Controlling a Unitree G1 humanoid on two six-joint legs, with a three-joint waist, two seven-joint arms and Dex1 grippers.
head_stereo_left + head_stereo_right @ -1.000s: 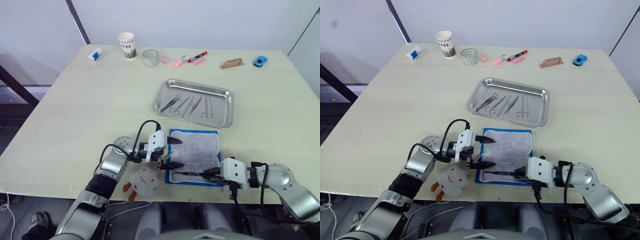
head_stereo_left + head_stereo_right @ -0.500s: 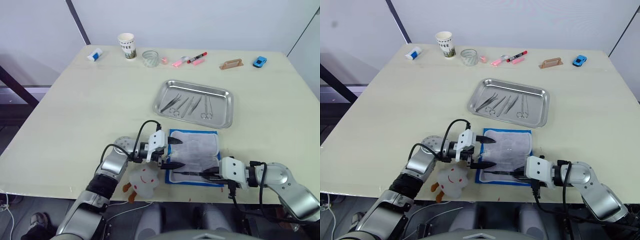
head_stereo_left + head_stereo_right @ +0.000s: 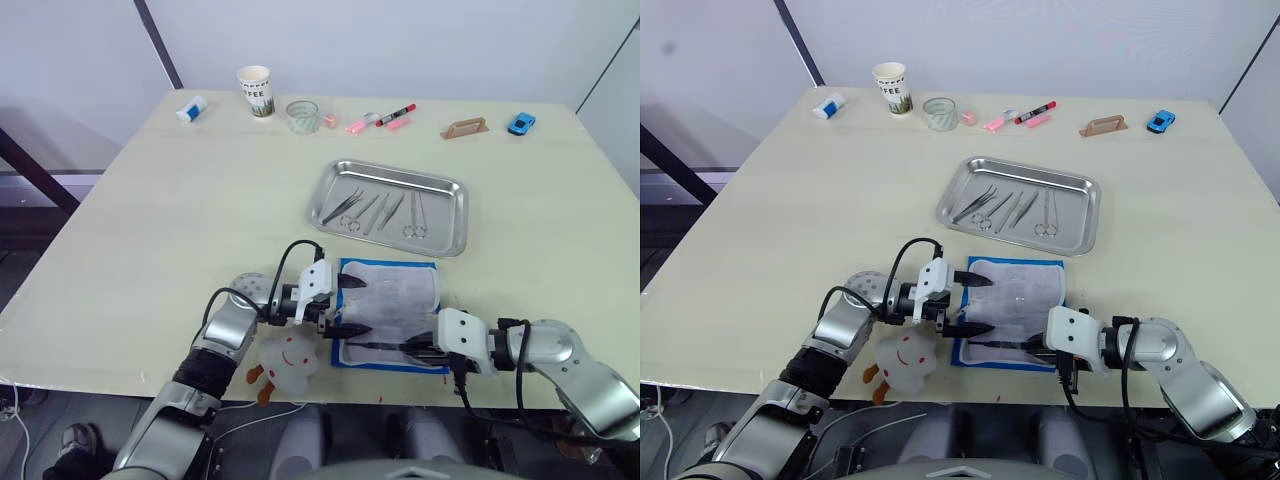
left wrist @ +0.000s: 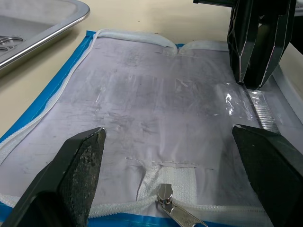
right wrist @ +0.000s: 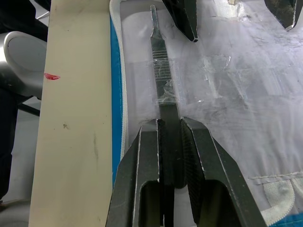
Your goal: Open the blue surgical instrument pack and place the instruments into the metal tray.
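We observe the blue surgical instrument pack (image 3: 388, 313) lying unzipped and flat on the cream table (image 3: 180, 210), close to the near edge and just short of the metal tray (image 3: 388, 207). Its inner face is white padded fabric with a scuffed, slightly glossy surface, bordered by a white zipper band and a bright-blue outer margin; a metal zipper pull (image 4: 173, 210) rests at one edge.

The right gripper (image 5: 169, 142) is pinched on one slim instrument (image 5: 158, 71), a flat dark-silver handle with a ribbed grip section, lying along the pack's near edge under a clear plastic retaining strip (image 5: 163, 97). The ribbed inner faces of both black fingers press against the handle's sides.

The left gripper (image 3: 343, 306) is spread wide over the left edge of the pack, its two angular black fingers (image 4: 78, 165) well apart with the white lining between them. We cannot tell whether the tips touch the fabric.

The tray is shiny stainless steel, rectangular, with rounded corners and a raised rim. Inside it lie several slim instruments (image 3: 378, 211) side by side, including ring-handled pieces and tweezers.

Along the far edge of the table stand a paper cup (image 3: 254, 90), a small clear glass (image 3: 301, 116), pink and red markers (image 3: 380, 120), a tan handle-shaped block (image 3: 464, 128) and a small blue toy car (image 3: 520, 123). A white plush figure (image 3: 285, 361) sits at the near edge beneath the left arm.
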